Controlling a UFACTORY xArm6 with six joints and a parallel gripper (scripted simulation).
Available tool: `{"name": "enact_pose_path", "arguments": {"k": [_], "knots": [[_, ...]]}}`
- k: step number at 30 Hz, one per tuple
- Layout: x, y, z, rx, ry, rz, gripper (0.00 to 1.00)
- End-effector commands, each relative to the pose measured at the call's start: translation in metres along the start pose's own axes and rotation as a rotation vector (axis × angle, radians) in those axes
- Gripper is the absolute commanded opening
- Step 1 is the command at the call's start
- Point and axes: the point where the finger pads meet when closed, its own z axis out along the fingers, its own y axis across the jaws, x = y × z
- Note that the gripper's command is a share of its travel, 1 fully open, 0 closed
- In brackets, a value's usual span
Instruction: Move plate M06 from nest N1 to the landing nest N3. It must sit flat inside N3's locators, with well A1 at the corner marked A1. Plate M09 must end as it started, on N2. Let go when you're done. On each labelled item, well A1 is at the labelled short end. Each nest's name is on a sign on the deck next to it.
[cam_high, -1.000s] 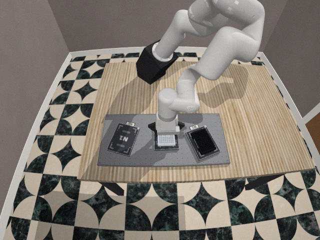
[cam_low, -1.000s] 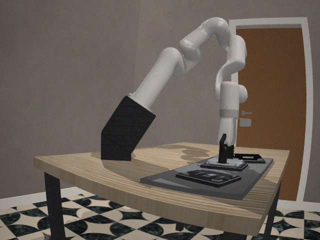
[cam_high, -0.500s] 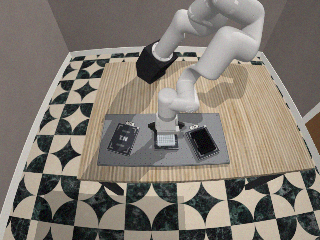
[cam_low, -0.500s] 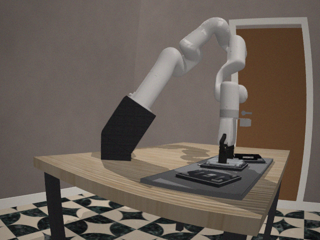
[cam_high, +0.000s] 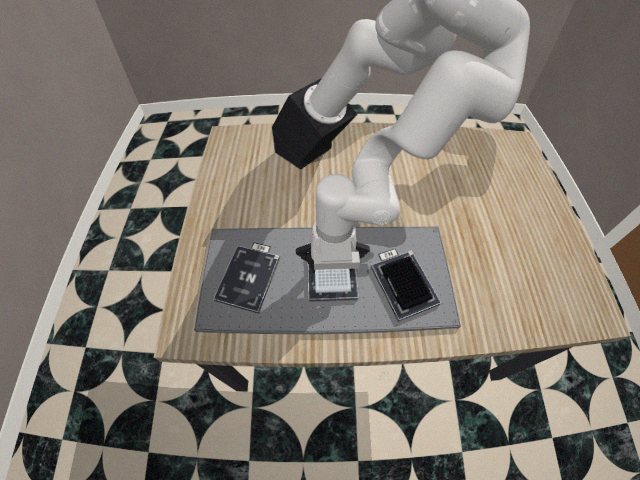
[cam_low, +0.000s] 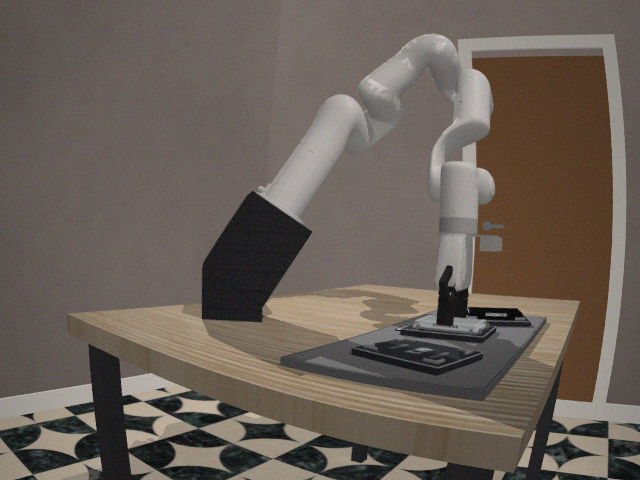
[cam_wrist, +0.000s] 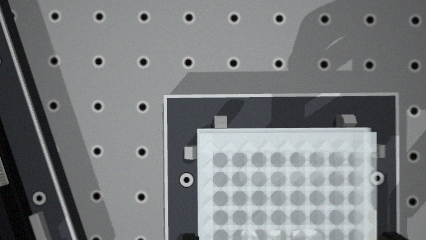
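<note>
A white well plate (cam_high: 333, 280) lies flat in the middle nest (cam_high: 333, 285) on the grey deck. In the wrist view the plate (cam_wrist: 285, 182) sits between the nest's small locator pegs (cam_wrist: 220, 121). My gripper (cam_high: 332, 260) stands straight down over the plate's middle, fingers open on either side of it. It also shows in the side view (cam_low: 448, 310), and only the fingertips show at the bottom of the wrist view (cam_wrist: 290, 237). A black plate (cam_high: 406, 283) lies in the right nest. The left nest (cam_high: 247, 279), marked "N1", is empty. I cannot read the plate labels or nest signs.
The three nests sit on a grey perforated deck near the front of a wooden table. Small signs stand behind the left nest (cam_high: 262, 248) and the right nest (cam_high: 387, 254). The arm's black base (cam_high: 305, 129) is at the table's back edge.
</note>
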Motion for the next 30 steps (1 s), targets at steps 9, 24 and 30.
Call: {"name": "enact_pose_path", "arguments": {"k": [9,24,30], "knots": [[0.001,0.0,-0.019,-0.001,0.003,0.0,1.0],[0.001,0.0,-0.043,-0.001,0.003,0.0,1.0],[0.001,0.0,-0.049,-0.001,0.003,0.0,1.0]]}}
